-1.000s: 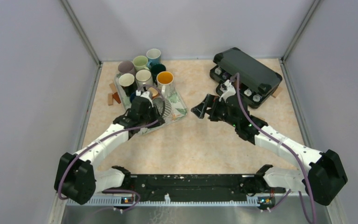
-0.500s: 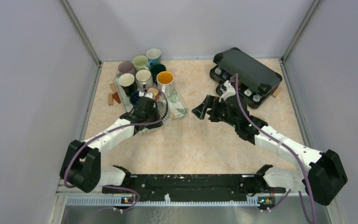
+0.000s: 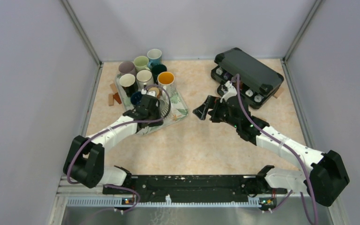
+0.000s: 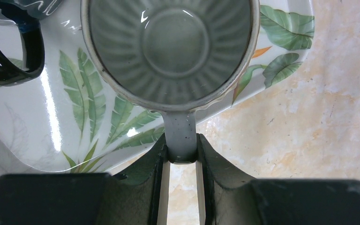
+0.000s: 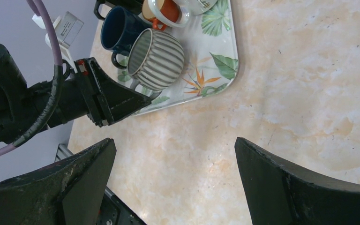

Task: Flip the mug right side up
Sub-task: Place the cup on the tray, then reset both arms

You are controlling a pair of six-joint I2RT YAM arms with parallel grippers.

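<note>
We see even, bright overhead light with soft shadows; white glare streaks the glossy tray [image 4: 47,108] in the left wrist view, where the near jaws look dark and soft

Fig.: work cell, top view. Tabletop [image 3: 197,140]: beige marble-pattern surface w/ orange veining, matte. Enclosed on 3 sides by plain pale-grey panels: left wall [image 3: 28,93], back wall [image 3: 192,28], right wall [image 3: 337,84]. Grey metal strips [image 3: 82,35] run along both rear corners. Black rail [image 3: 187,183] spans the near edge, w/ a shiny metal sheet [image 3: 192,214] beyond it. Light even, diffuse; shadows soft.
</note>
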